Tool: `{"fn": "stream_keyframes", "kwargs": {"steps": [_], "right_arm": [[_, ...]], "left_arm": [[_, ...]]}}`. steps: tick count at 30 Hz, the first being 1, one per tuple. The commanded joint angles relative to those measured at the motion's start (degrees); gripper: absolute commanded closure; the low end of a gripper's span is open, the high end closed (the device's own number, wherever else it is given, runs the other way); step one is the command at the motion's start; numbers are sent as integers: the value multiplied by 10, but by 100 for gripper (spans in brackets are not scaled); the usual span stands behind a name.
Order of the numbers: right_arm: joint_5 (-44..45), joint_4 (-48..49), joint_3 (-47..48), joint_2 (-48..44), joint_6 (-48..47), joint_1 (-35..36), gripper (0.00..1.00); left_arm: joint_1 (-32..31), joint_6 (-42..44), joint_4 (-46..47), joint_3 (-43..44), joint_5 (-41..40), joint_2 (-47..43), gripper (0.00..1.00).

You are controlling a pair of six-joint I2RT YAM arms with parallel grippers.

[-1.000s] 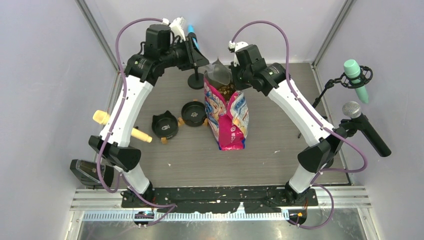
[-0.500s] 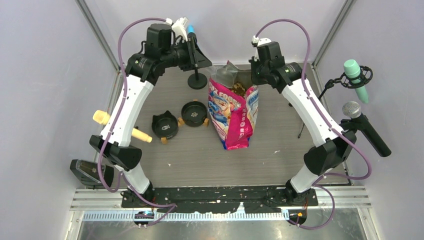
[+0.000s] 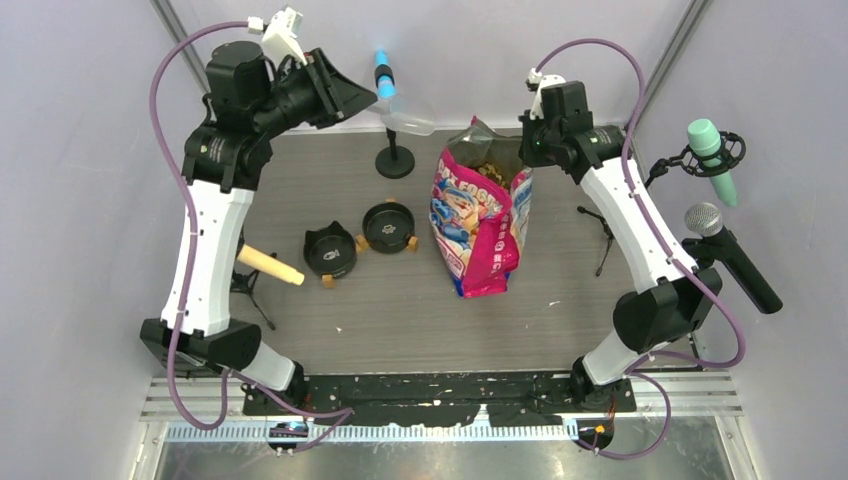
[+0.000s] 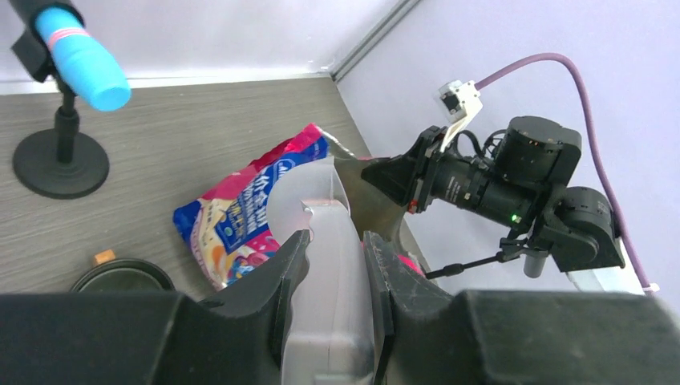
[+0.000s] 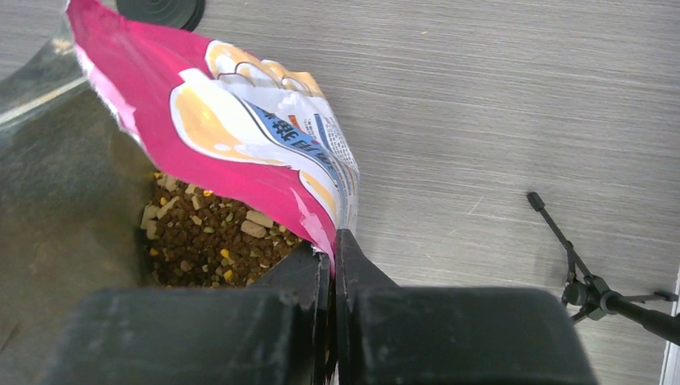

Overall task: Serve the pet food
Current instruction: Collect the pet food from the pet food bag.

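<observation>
Brown kibble point(image 5: 208, 233) sits inside the open pink bag point(image 5: 240, 136) mid-table. The right gripper point(image 5: 332, 245) pinches the bag's rim; the left gripper point(image 4: 330, 253) clamps a clear scoop point(image 4: 309, 200) raised nearby. Scooping looks next: dip it into the bag's mouth, then reach the black bowls point(image 3: 330, 250)

Overhead camera looks down from behind — both close wrist cameras also see the bag point(image 3: 478, 232)

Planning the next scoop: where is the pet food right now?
The pet food lies inside the open printed bag, right of centre in the top view, beside the two black bowls; the right pincer pinches the bag's rim.
</observation>
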Motion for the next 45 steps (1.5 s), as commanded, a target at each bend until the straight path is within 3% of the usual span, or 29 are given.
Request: {"fn": "stream_keyframes", "kwargs": {"steps": [1, 13, 22, 30, 38, 45], "right_arm": [[21, 91, 30, -61, -20, -54, 95], [-84, 139, 51, -73, -121, -101, 95], [-132, 154, 98, -46, -113, -100, 95], [-83, 156, 55, -73, -71, 16, 95], [118, 120, -7, -73, -51, 172, 95], [168, 106, -22, -49, -59, 252, 95]], "left_arm": [[20, 18, 22, -44, -22, -32, 100], [20, 26, 19, -129, -33, -24, 100], [21, 34, 11, -124, -37, -16, 100], [21, 62, -17, -131, -81, -6, 100], [26, 96, -47, -135, -153, 8, 100], [35, 96, -50, -175, -213, -2, 100]]}}
